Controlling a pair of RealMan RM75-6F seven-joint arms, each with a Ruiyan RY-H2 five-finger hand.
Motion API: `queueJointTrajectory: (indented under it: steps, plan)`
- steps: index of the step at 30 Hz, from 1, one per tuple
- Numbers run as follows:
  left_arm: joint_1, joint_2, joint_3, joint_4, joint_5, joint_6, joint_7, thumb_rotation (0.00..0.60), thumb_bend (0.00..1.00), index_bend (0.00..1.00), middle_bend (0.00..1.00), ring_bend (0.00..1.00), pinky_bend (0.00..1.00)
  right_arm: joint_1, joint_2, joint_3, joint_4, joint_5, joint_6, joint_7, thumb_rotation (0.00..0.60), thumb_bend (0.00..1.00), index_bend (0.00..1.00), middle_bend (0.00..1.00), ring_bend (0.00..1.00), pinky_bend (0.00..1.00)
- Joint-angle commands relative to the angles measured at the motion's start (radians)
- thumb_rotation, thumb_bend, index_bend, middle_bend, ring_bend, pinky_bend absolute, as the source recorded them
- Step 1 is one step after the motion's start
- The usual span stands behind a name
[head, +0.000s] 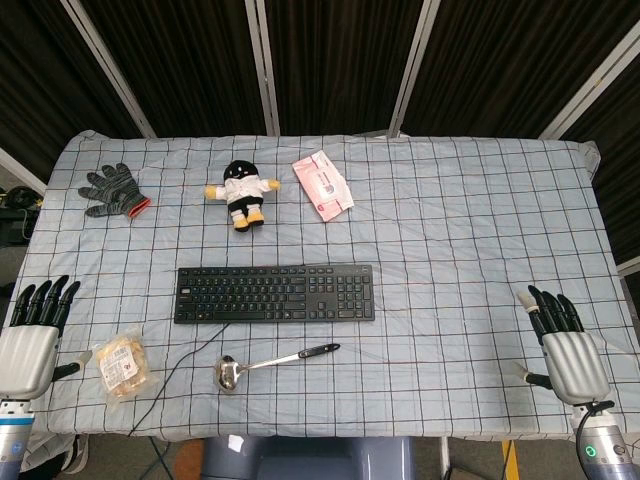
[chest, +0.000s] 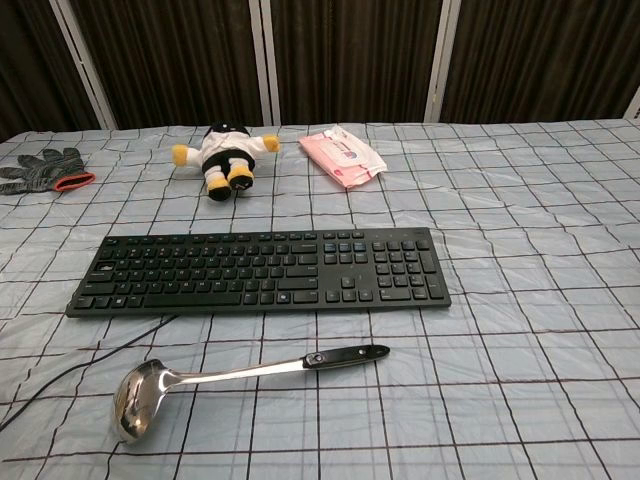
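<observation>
left robot hand (head: 30, 345) cropped at frame edge, keyboard cable (head: 165, 390) running off table

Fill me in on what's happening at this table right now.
Neither hand is handling anything. The left hand hovers at the table's near left edge, fingers apart, nearest to a snack packet. The right hand is at the near right edge, also holding nothing. Between them lie a black keyboard and, nearer the robot, a metal ladle. Along the far side sit a grey glove, a plush doll and a pink wipes pack, all on the checked cloth.
</observation>
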Motion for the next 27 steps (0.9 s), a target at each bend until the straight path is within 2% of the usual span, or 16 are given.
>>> queueJointTrajectory:
  steps: [1,19,21,22,23,24,25,26,27]
  plan:
    - [0.000,0.000,0.000,0.000,0.000,0.000,0.000,0.600,0.06,0.00,0.00,0.00,0.00,0.000,0.000,0.000,0.000,0.000,0.000,-0.001,0.600,0.09,0.04,0.00,0.00,0.00]
    - [-0.006,0.002,0.003,-0.004,0.006,-0.011,-0.007,0.600,0.07,0.00,0.00,0.00,0.00,0.000,-0.001,0.002,-0.004,0.007,-0.002,-0.004,0.600,0.09,0.04,0.00,0.00,0.00]
    - [-0.007,0.003,0.003,-0.005,0.006,-0.014,-0.008,0.600,0.16,0.00,0.00,0.00,0.00,0.000,-0.001,0.002,-0.004,0.008,-0.003,-0.005,0.600,0.09,0.04,0.00,0.00,0.00]
    - [-0.009,0.005,0.002,-0.008,0.005,-0.017,-0.009,0.600,0.25,0.00,0.00,0.00,0.01,0.000,-0.001,0.001,-0.005,0.008,-0.004,-0.005,0.600,0.09,0.04,0.00,0.00,0.00]
    - [-0.011,0.008,0.001,-0.012,0.004,-0.018,-0.009,0.600,0.36,0.00,0.04,0.03,0.06,0.000,-0.002,0.001,-0.006,0.008,-0.005,-0.005,0.600,0.09,0.04,0.00,0.00,0.00]
    - [-0.015,0.010,-0.006,-0.018,0.003,-0.017,-0.007,0.600,0.42,0.00,0.09,0.07,0.11,0.000,-0.001,0.000,-0.007,0.007,-0.006,-0.004,0.600,0.09,0.04,0.00,0.00,0.00]
    - [-0.019,0.012,-0.010,-0.021,0.003,-0.019,-0.007,0.600,0.51,0.00,0.21,0.17,0.20,0.001,-0.001,0.000,-0.007,0.007,-0.007,-0.003,0.600,0.09,0.04,0.00,0.00,0.00]
    - [-0.025,0.015,-0.015,-0.030,-0.002,-0.027,-0.006,0.600,0.59,0.00,0.38,0.30,0.28,0.001,0.000,-0.001,-0.007,0.006,-0.007,-0.002,0.600,0.09,0.04,0.00,0.00,0.00]
    - [-0.031,0.016,-0.019,-0.040,-0.009,-0.036,-0.006,0.600,0.64,0.01,0.49,0.39,0.34,0.000,0.001,-0.001,-0.007,0.006,-0.007,-0.001,0.600,0.09,0.04,0.00,0.00,0.00]
